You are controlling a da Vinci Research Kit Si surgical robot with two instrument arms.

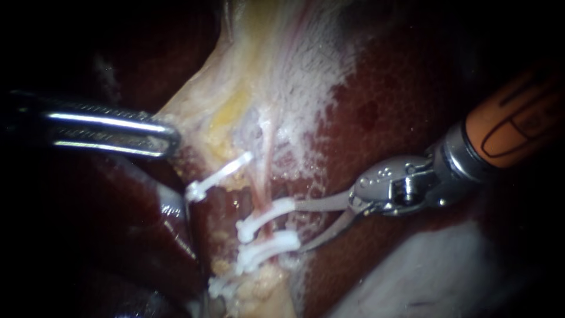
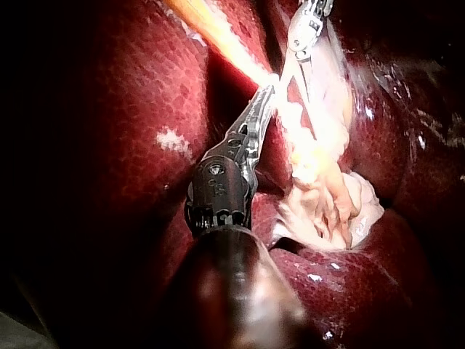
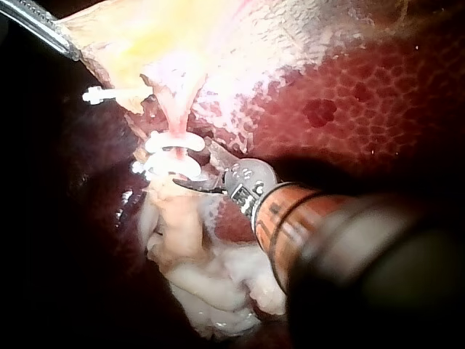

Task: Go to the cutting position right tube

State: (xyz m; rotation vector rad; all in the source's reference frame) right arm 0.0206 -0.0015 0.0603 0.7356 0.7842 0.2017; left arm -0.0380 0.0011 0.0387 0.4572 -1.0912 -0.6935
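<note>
The right tube (image 1: 266, 176) is a thin pink strand running down the pale tissue, crossed by an upper white clip (image 1: 265, 217) and a lower white clip (image 1: 268, 247). My right instrument (image 1: 297, 228) comes in from the right with its two thin blades open. One blade tip lies by each clip's right end, just right of the tube stretch between them. The right wrist view shows the same blades (image 3: 192, 173) beside the paired clips (image 3: 174, 142). A separate clip (image 1: 218, 176) sits on the left tube. My left instrument (image 1: 170, 139) is shut on the pale tissue's edge (image 1: 194, 109).
Dark red liver (image 1: 400, 100) surrounds the pale strip. Yellow fat (image 1: 226, 118) lies above the clips. Another clip (image 1: 220, 287) sits low, left of the strand. A pale glossy fold (image 1: 435, 271) lies under the right instrument's shaft.
</note>
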